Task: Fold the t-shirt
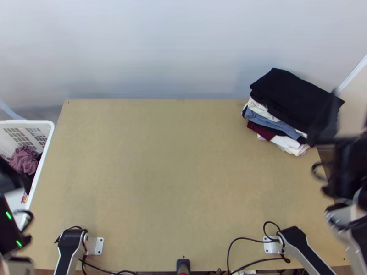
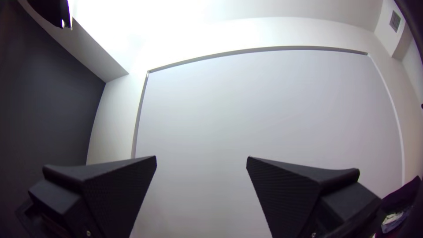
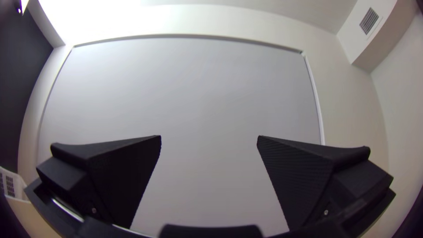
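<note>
The pile [image 1: 298, 98] lies at the far corner of the counter [image 1: 174, 174], probably to not disturb folding, while left pincer [image 2: 201, 158] and right pincer [image 3: 209, 137] are released, ready for grasping.

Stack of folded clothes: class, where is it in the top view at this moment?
In the top view, the stack of folded clothes sits at the far right corner of the table, across from the white basket.

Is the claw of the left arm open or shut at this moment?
Open: in the left wrist view, the left claw has its two black fingers wide apart, with the pale wall showing between them.
</note>
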You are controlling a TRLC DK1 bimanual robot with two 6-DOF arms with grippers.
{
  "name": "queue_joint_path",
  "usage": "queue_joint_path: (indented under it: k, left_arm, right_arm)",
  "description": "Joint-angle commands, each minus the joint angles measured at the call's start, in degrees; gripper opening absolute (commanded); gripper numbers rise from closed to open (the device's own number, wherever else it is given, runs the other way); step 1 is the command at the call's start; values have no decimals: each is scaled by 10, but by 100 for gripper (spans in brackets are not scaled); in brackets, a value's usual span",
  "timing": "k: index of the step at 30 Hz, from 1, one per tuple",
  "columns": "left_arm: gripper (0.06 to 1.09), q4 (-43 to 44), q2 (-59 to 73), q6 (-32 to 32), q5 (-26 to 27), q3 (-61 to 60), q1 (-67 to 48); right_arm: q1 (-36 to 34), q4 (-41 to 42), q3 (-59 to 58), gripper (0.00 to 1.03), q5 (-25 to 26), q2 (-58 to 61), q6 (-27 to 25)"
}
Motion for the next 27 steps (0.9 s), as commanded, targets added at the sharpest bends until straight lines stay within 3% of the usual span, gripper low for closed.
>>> queue_joint_path:
  k: [1,4,11,14,16,21,23,27]
  left_arm:
    - [105,12,-90,15,12,-96,-3]
    - [105,1,-125,11,4,-149,-2]
    - [105,-4,-124,-88,-16,-278,0]
    - [105,65,-124,-111,-15,-349,0]
    - [105,111,-124,-127,-16,-388,1]
    - [105,124,-124,-145,-13,-449,2]
    - [105,123,-124,-153,-12,-468,1]
    - [105,73,-124,-153,-7,-477,-3]
  right_arm:
    - [16,16,-129,98,0,-94,6]
    - [19,19,-220,98,0,-165,7]
    - [19,19,-396,98,0,-315,13]
    - [21,46,-485,98,0,-378,9]
    - [15,32,-510,98,6,-376,35]
    - [-17,-165,-511,98,9,-375,132]
    - [-28,-245,-510,98,8,-375,132]
    - [-73,-243,-510,98,7,-373,130]
